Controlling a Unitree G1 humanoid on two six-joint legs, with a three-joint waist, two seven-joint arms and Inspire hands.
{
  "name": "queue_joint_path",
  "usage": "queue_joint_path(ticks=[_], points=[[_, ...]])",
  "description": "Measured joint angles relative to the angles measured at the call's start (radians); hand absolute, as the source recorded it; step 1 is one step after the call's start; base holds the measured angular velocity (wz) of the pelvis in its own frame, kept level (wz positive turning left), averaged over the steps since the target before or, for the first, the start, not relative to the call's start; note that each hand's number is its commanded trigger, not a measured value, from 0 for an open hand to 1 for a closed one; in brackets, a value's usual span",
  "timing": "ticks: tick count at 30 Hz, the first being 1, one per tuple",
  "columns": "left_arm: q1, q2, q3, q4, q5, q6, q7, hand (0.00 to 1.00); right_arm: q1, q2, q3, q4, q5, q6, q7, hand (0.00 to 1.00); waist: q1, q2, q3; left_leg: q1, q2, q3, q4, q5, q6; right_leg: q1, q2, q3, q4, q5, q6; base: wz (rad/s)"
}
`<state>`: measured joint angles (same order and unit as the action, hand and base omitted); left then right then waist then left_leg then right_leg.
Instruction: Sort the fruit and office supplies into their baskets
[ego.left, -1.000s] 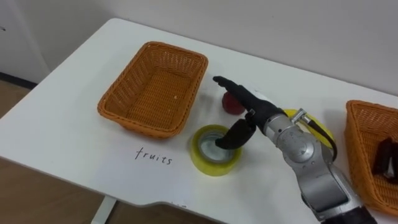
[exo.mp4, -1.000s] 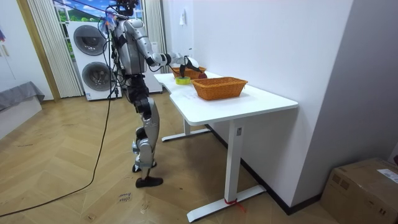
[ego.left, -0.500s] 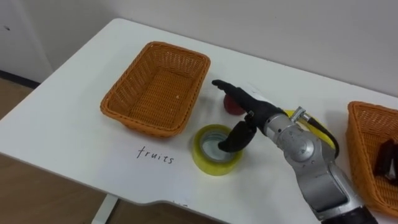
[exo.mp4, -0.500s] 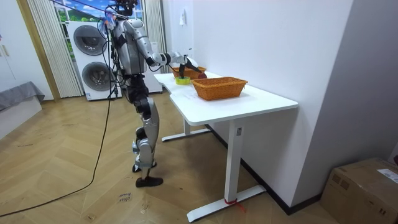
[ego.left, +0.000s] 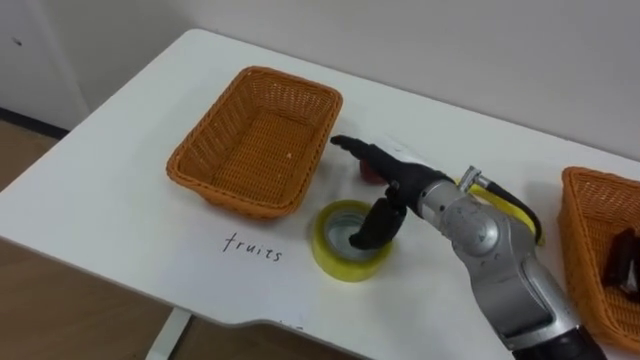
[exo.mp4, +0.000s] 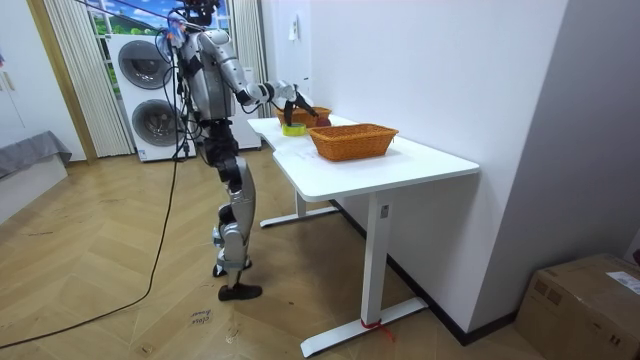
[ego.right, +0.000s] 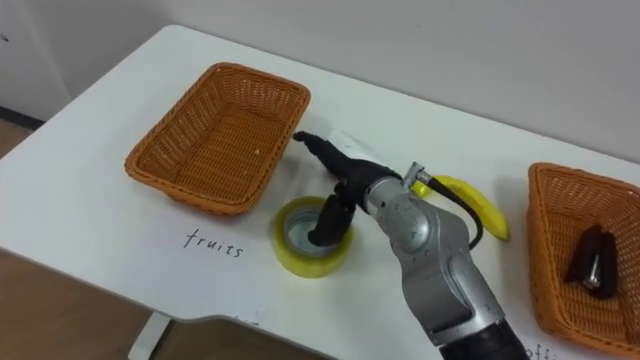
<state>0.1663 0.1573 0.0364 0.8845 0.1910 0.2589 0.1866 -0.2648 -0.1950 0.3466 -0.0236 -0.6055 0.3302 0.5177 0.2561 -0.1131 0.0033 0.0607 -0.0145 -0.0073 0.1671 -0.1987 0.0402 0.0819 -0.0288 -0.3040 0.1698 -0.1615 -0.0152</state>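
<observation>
My right hand (ego.left: 392, 180) reaches in from the right, open, with straight fingers pointing up-left and the thumb hanging into the hole of a yellow tape roll (ego.left: 338, 260). A red apple (ego.left: 368, 173) peeks out just behind the fingers, mostly hidden by them. A banana (ego.left: 510, 203) lies behind my forearm, partly covered. Left of the hand stands an empty wicker basket (ego.left: 255, 140) with a handwritten label (ego.left: 253, 247) in front of it. At the right edge a second wicker basket (ego.left: 585, 215) holds a dark object (ego.left: 626, 258).
The white table (ego.left: 110, 190) has bare surface along its front and left edges. In the room view I stand at the table's long side, by the room view's left, with the arm stretched over the tape roll. Washing machines (exo.mp4: 150, 100) stand behind me.
My right hand has slid a little forward and left, so its fingers now cover more of the apple. The thumb stays inside the tape roll.
</observation>
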Motion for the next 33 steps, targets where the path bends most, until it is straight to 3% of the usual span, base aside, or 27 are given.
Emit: queue_joint_path(ticks=[12, 19, 33], points=[[0.003, 0.0, -0.002, 0.0, 0.0, 0.002, 0.001, 0.0, -0.002, 0.0, 0.004, 0.004, -0.008, 0.044, 0.036, 0.0, -0.001, -0.001, 0.0007, 0.002, 0.0, 0.0, 0.0, 0.001, -0.001, 0.001, 0.001, -0.002, 0.001, 0.0, 0.0, 0.0], [0.006, 0.003, -0.001, 0.0, 0.0, 0.015, -0.002, 0.0, -0.005, 0.0, 0.003, 0.009, -0.076, 0.11, 0.099, 0.0, 0.0, -0.009, 0.0013, -0.001, 0.0, -0.002, 0.0, 0.003, -0.003, -0.002, 0.001, -0.009, 0.002, 0.0, -0.001, 0.0], [0.004, 0.012, -0.001, -0.001, 0.0, 0.02, 0.009, 0.0, -0.01, 0.001, 0.001, 0.008, -0.076, 0.129, 0.134, 0.0, 0.0, -0.016, 0.0013, 0.001, 0.001, -0.002, 0.0, 0.003, -0.003, -0.001, 0.001, -0.007, 0.001, 0.001, -0.001, 0.0]])
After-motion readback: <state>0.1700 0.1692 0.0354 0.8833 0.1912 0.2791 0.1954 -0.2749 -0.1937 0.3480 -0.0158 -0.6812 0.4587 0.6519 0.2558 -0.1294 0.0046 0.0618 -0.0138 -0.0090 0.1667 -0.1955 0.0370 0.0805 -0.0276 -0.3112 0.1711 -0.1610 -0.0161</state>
